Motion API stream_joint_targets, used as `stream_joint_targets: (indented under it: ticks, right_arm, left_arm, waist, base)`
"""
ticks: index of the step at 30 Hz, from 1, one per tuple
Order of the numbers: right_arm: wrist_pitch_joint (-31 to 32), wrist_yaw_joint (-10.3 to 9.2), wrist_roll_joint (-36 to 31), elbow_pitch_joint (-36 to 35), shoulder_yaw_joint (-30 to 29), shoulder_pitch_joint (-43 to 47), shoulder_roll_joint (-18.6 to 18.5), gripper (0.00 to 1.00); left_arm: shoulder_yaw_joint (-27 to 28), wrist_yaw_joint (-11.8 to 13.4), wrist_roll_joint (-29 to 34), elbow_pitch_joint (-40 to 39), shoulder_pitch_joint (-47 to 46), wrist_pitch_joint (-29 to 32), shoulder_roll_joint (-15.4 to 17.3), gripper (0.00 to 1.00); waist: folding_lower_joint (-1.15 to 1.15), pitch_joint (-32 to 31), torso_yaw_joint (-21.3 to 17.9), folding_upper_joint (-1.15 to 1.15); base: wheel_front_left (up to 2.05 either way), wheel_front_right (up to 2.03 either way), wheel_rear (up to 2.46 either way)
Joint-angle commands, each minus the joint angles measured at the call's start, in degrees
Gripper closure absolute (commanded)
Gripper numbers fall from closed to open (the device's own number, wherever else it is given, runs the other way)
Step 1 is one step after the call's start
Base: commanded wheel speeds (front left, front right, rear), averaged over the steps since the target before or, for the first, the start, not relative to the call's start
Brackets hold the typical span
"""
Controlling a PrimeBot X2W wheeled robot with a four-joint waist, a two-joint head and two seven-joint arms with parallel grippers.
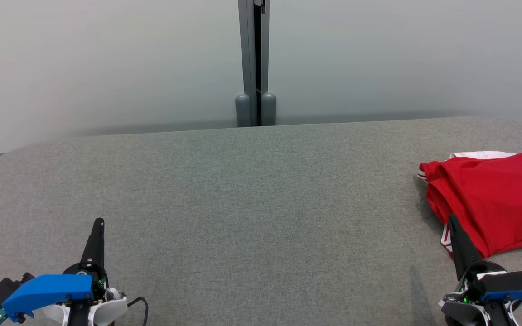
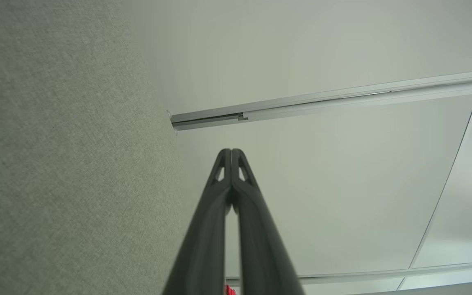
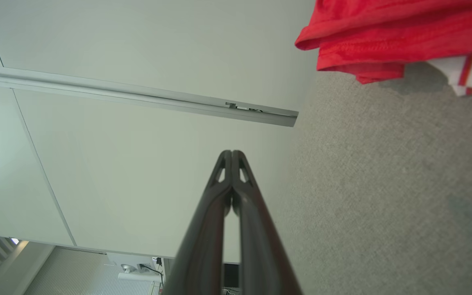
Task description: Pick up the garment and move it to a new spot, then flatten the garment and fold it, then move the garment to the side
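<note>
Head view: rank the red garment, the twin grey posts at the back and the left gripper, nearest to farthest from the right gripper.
1. red garment, just beside the right gripper, far right.
2. twin grey posts, centre, behind the table.
3. left gripper, lower left.

Looks down from the head over the grey surface [image 1: 261,203]. Looks low and sideways from each wrist, sharing surface and wall [image 1: 107,68].

Office-style test room or lab

Pale frosted partition panels [image 1: 107,68] joined by a grey metal post [image 1: 254,59] stand behind a grey fabric-covered bench [image 1: 261,203]; cabled equipment [image 3: 137,266] sits beneath one panel.
</note>
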Motion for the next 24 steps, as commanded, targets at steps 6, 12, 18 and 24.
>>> stream_joint_targets:
  ticks: [6,12,18,24]
  right_arm:
    - [0.7,0.01,3.7,0.6,-0.2,-1.6,-0.3,1.0]
    - [0.9,0.01,6.0,1.1,-0.3,-1.9,-0.3,1.0]
    - [1.3,0.01,8.4,1.5,-0.4,-2.2,-0.3,1.0]
    - [1.4,0.01,9.4,1.7,-0.4,-2.5,-0.3,1.0]
  left_arm:
    - [1.2,-0.8,-2.9,-0.3,-1.2,0.9,-0.7,1.0]
    - [1.9,-1.3,-4.9,-0.3,-1.5,1.5,-1.2,1.0]
    - [2.5,-1.6,-6.8,-0.3,-1.6,2.0,-1.7,1.0]
    - [2.8,-1.7,-7.6,-0.3,-1.7,2.3,-1.9,1.0]
  waist:
    - [0.0,0.0,0.0,0.0]
    - [0.0,0.0,0.0,0.0]
    - [0.0,0.0,0.0,0.0]
    - [0.0,0.0,0.0,0.0]
  base:
    - [0.0,0.0,0.0]
    - [0.0,0.0,0.0]
    - [0.0,0.0,0.0]
    - [0.0,0.0,0.0]
